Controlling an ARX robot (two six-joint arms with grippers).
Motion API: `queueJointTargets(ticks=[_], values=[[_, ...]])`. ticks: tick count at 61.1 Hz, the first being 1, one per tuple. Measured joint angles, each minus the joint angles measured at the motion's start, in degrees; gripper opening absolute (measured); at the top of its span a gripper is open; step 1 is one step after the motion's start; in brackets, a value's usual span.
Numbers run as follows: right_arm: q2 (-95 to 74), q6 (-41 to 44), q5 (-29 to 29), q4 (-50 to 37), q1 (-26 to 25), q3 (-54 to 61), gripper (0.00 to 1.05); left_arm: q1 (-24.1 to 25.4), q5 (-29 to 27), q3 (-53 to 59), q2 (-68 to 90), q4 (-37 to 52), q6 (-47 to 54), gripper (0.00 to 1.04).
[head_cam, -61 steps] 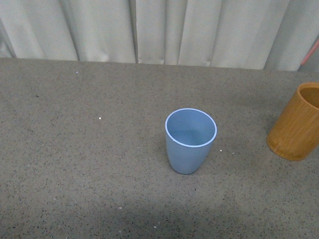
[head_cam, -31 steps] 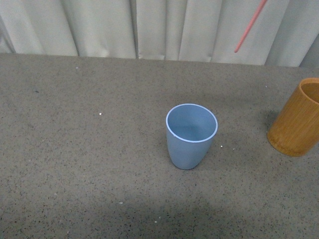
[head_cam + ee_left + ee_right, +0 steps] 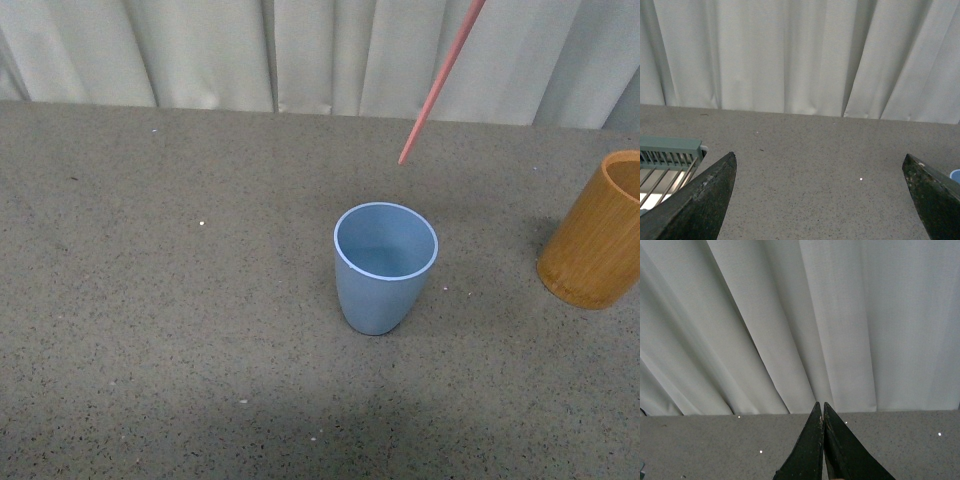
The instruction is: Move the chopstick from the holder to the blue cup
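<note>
My right hand (image 3: 823,415) is pinching its fingers together; I cannot see the chopstick (image 3: 440,82) between them. That stick is hanging tilted above the blue cup (image 3: 384,266) on the counter (image 3: 150,300). The holder (image 3: 598,232) is standing well right. My left hand (image 3: 820,200) is gaping wide, empty.

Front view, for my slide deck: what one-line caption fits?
Pink chopstick hangs tilted above the blue cup, its tip short of the rim; bamboo holder stands at right.
</note>
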State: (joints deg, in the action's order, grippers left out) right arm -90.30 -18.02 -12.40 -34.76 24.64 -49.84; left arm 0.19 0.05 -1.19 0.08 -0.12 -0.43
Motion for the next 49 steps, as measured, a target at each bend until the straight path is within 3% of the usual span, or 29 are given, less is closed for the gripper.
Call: queueJointTargets(ticks=[49], values=[[-3.06, -2.25, -0.94, -0.98, 2.67, 2.16, 0.01, 0.0, 0.0, 0.0, 0.0, 0.0, 0.0, 0.98]])
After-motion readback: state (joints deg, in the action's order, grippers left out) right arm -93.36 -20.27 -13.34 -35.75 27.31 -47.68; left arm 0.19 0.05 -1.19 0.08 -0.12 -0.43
